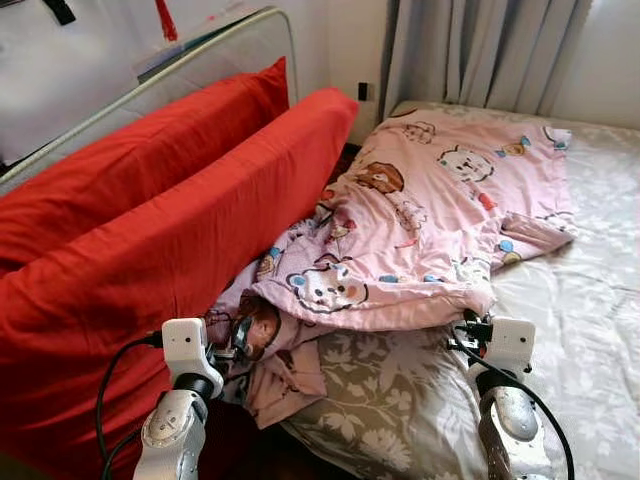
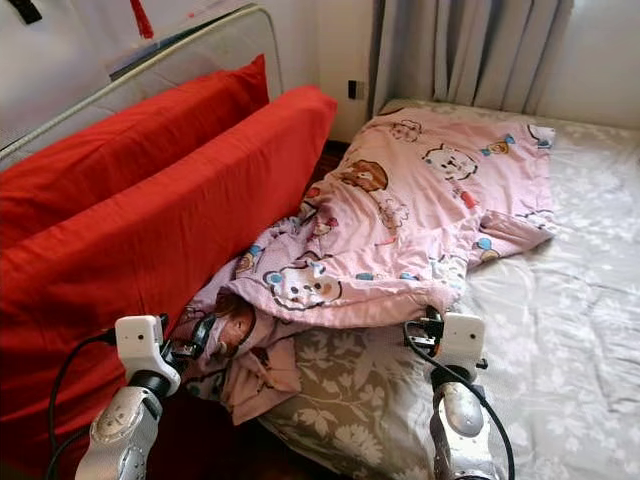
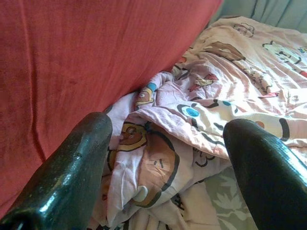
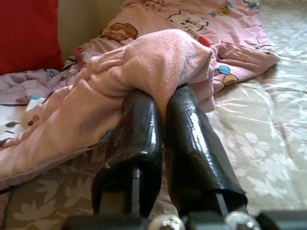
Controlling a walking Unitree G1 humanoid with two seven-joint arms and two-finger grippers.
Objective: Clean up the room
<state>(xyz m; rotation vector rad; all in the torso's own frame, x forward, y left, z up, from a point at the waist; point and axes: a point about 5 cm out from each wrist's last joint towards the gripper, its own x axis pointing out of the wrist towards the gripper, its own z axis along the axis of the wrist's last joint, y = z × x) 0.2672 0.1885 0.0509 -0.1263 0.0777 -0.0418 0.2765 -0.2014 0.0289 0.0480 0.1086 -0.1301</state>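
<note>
A pink blanket point(image 1: 430, 210) printed with cartoon bears lies crumpled across the bed point(image 1: 590, 320). Its near corner is bunched up against a red pillow point(image 1: 190, 230). My right gripper point(image 4: 163, 96) is shut on a fold of the blanket's near edge, and the pink cloth drapes over its fingertips. It sits low over the sheet at the blanket's front edge point(image 1: 470, 325). My left gripper point(image 3: 168, 129) is open, its fingers spread on either side of the bunched corner, close to the red pillow point(image 3: 96, 57). In the left eye view it point(image 1: 240, 340) is at the bed's near left corner.
A second red pillow point(image 1: 130, 160) leans behind the first against a curved metal bed rail point(image 1: 200, 45). Grey curtains point(image 1: 480, 50) hang at the far side. The grey floral sheet is bare to the right of the blanket. A dark gap runs between the pillows and the mattress.
</note>
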